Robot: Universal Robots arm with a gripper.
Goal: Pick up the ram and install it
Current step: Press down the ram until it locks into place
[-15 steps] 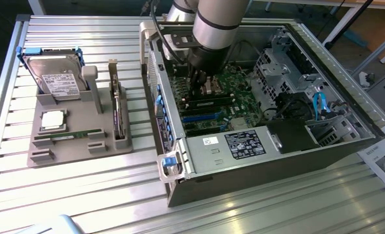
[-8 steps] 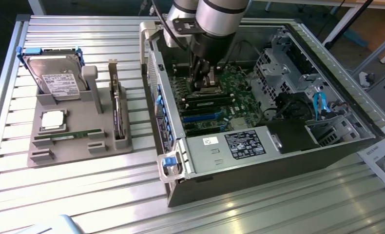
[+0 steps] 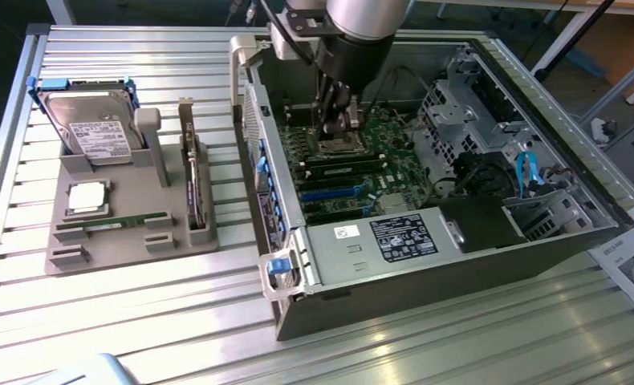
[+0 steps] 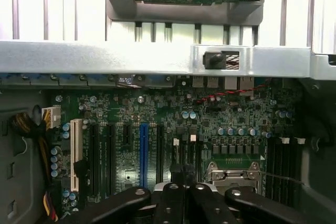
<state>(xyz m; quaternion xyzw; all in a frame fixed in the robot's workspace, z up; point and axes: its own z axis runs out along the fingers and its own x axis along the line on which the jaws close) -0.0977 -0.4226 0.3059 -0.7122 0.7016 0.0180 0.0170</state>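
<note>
My black claw hangs inside the open grey computer case, low over the green motherboard, just above the metal-framed CPU socket. Its fingers are clenched tight together, and I see nothing between them.

One long, thin green ram stick stands on its long edge in slots of the grey plastic parts holder, which sits on the ribbed aluminium worktop to the exterior view's left of the case, well apart from my claw. In the same holder a silver hard drive in a blue frame stands tilted at the back, a square silver CPU chip lies in front of it, and a dark expansion card stands on edge along the side nearest the case.

Dark slots run across the motherboard beside the socket; I cannot tell whether a stick sits in any of them.
</note>
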